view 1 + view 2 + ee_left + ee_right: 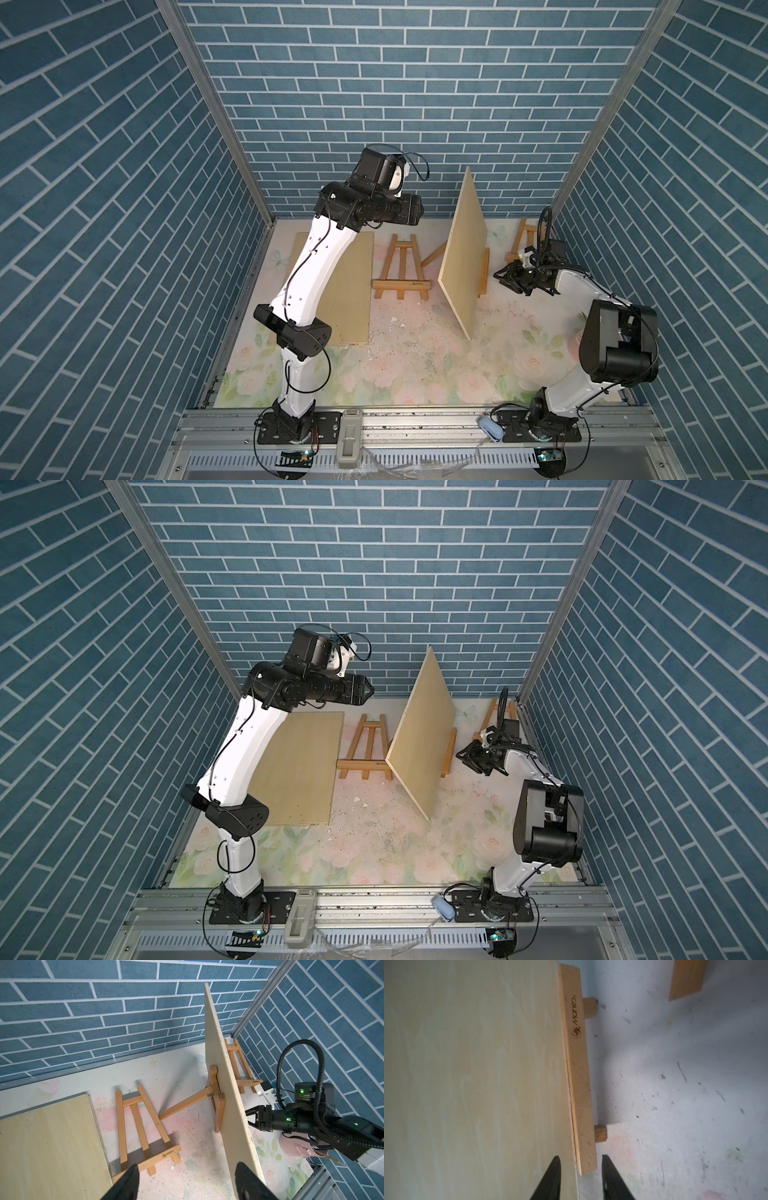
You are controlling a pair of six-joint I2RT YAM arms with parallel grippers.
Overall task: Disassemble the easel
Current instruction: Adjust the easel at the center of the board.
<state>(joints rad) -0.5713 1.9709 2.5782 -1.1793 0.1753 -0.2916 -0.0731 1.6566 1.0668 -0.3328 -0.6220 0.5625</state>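
- Nearest me on the left, a bare board [340, 291] lies flat on the table [415, 374]. I judge it is already off its stand and parked out of the way.
- At centre-right is the job in hand. The standing board [463, 257] leans almost upright on the propped easel [217, 1105]. Its bottom edge sits on the ledge [579, 1084], and the rear leg [187, 1103] is splayed out to the left to brace it.
- My right jaws sit low, just right of that board. They are apart and clamped on nothing. In the right wrist view one end of the ledge lies in line with the gap. I think I am placed there to steady the stand at its base.
- Between the two boards a folded easel [401, 270] lies flat on the table, and it looks finished with.
- My left jaws hang high near the middle towards the back, wide apart and empty, pointing right toward the standing board. That height would suit taking its top edge and lifting it clear of the ledge.
- Farthest off, by the right wall, a third easel [519, 239] lies on the table, well apart from my left side.
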